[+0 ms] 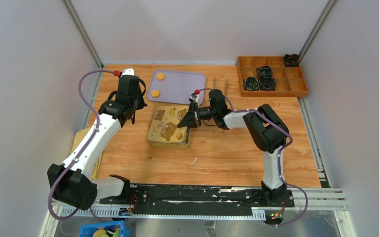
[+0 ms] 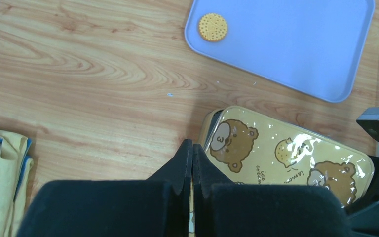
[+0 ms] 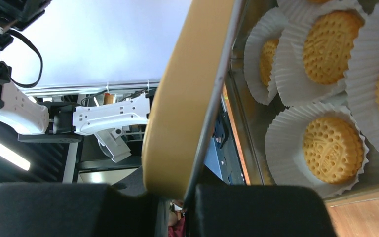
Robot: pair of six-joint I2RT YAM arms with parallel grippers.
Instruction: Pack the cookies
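Step in hand, by my reading: lid work on the tin, with packing unfinished. Right gripper [image 3: 177, 197] was nearly closed, its pads pinching the edge of the yellow lid [image 3: 187, 98]. The lid rose straight ahead of the fingers, tilted up off the tin [image 3: 239, 118] on the gripper's side. To the right of the pinched lid, inside the tin, cookies [image 3: 331, 148] sat one apiece in white paper liners [image 3: 281, 148]. At least four showed; the frame cut off the rest. Left gripper [image 2: 192, 165] was fully closed on nothing, fingertips pressed together, just beside the tin's corner, which lay ahead and to its right. Two loose cookies [image 1: 160, 76] lay on the lilac tray [image 1: 182, 89], ahead of the left fingertips and apart from the tin; only one showed in the left wrist view. Whether the lid was going up or coming down could not be told. With two cookies unpacked, the next move likely called for the right gripper to hold the lid clear, and for the left gripper to move to the left side of the tin and help with the lid. Risk: a thin disc on a smooth tray could slide.
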